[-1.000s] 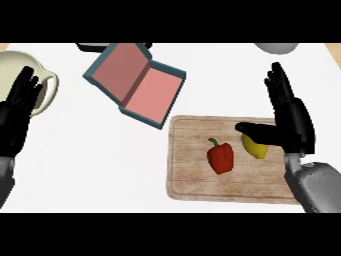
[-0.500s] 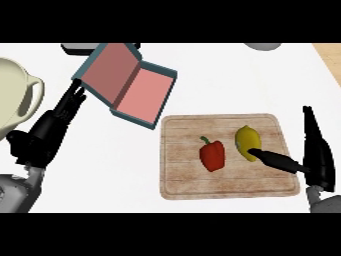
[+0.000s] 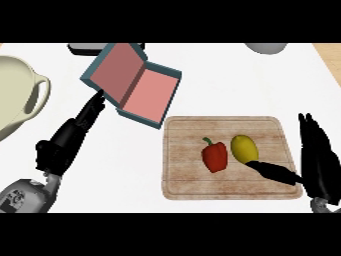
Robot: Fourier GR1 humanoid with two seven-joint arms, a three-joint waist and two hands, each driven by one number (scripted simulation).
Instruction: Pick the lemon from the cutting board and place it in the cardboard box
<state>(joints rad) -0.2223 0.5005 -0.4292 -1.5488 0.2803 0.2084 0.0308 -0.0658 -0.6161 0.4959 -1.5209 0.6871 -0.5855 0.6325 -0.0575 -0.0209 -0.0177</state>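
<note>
I see the lemon (image 3: 244, 148) lying on the cutting board (image 3: 230, 189), just right of a red pepper (image 3: 215, 156). My right hand (image 3: 322, 165) has straight, open fingers, thumb touching the lemon. My left hand (image 3: 71, 136), fingers straight, points at the open cardboard box (image 3: 132, 82).

2 black hands — the left hand (image 3: 64, 145) and right hand (image 3: 322, 165) — on grey forearms; the left forearm (image 3: 21, 197) shows dark markings.
</note>
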